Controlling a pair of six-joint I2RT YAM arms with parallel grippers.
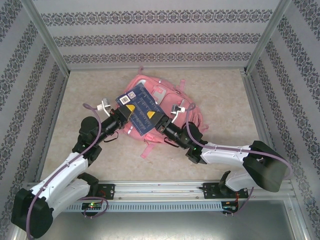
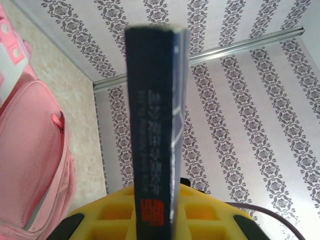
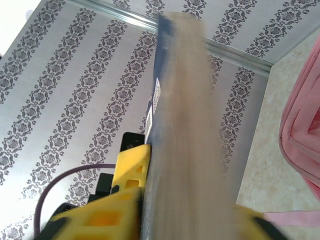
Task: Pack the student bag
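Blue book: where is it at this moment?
In the top view the blue book is mid-table, over the student bag, gripped by the left hand at its left edge and the right hand at its right.

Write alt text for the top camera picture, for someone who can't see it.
The left tool and right tool grip a dark blue paperback book from opposite sides over a large pink fabric backpack lying on a beige table.
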